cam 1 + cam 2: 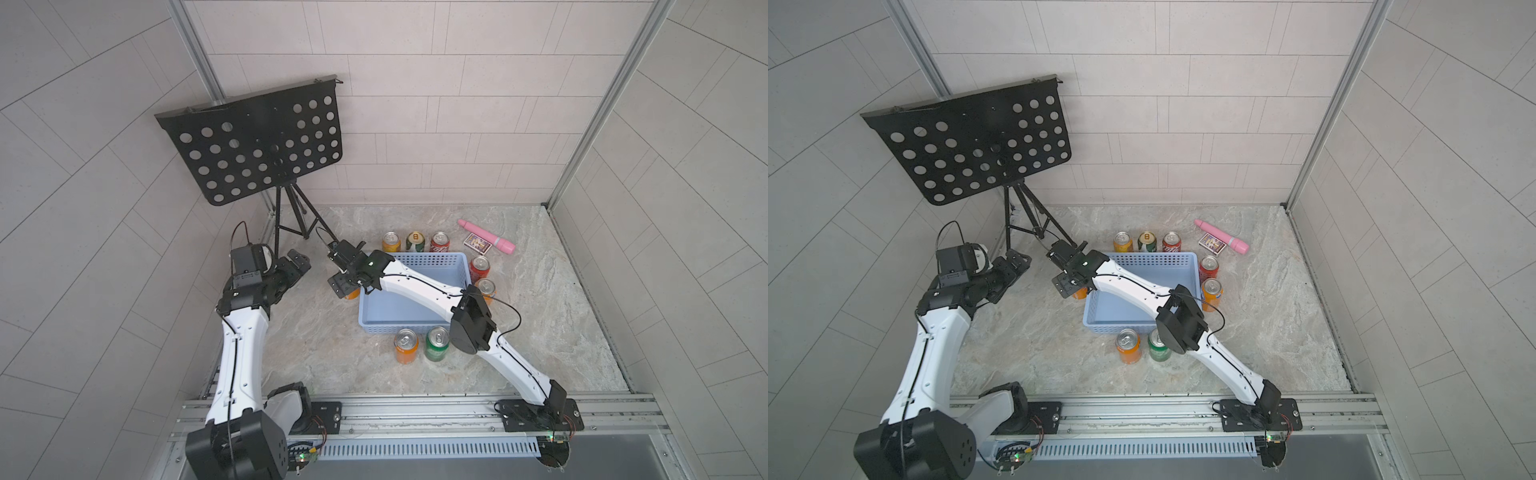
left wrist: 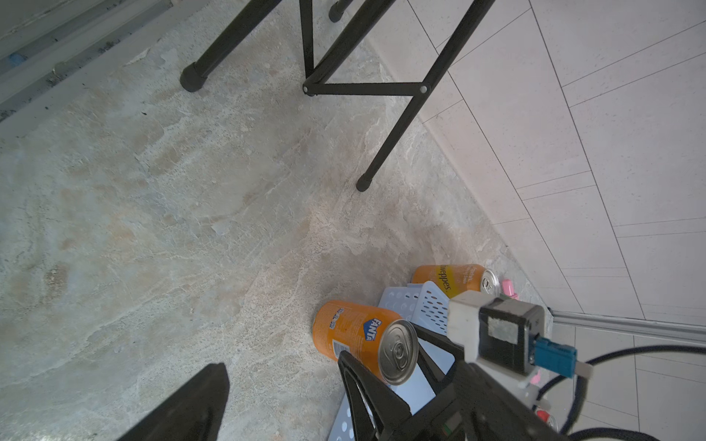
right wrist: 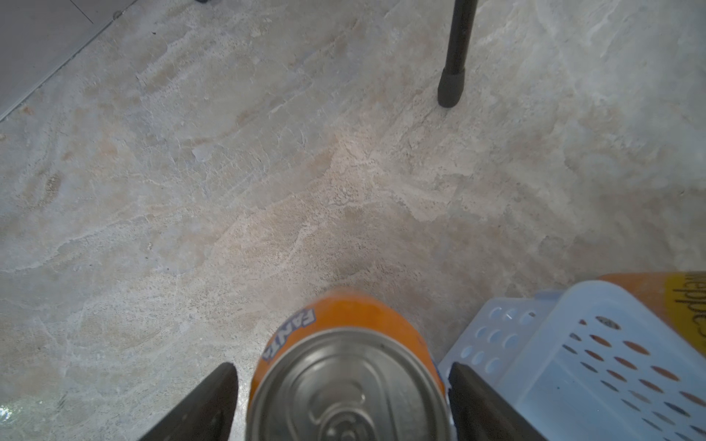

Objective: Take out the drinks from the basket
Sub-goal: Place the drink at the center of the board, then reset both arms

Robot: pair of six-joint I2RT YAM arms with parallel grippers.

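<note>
straddling an orange can (image 3: 345,366) beside the basket (image 3: 554,324), right jaws stand parted.

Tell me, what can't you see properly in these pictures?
Fanta can: both top views, mostly hidden under the right gripper.
Basket floor: both top views, a strip covered by the right arm.
Left gripper: tiny in top views; its wrist view shows both fingers, rest cut by the edge.

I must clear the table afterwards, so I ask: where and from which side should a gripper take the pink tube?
Probably take the pink tube from above, across its thicker end, jaws crosswise to its length. It lies flat on the table, and the card box sits close beside its middle part.
</note>
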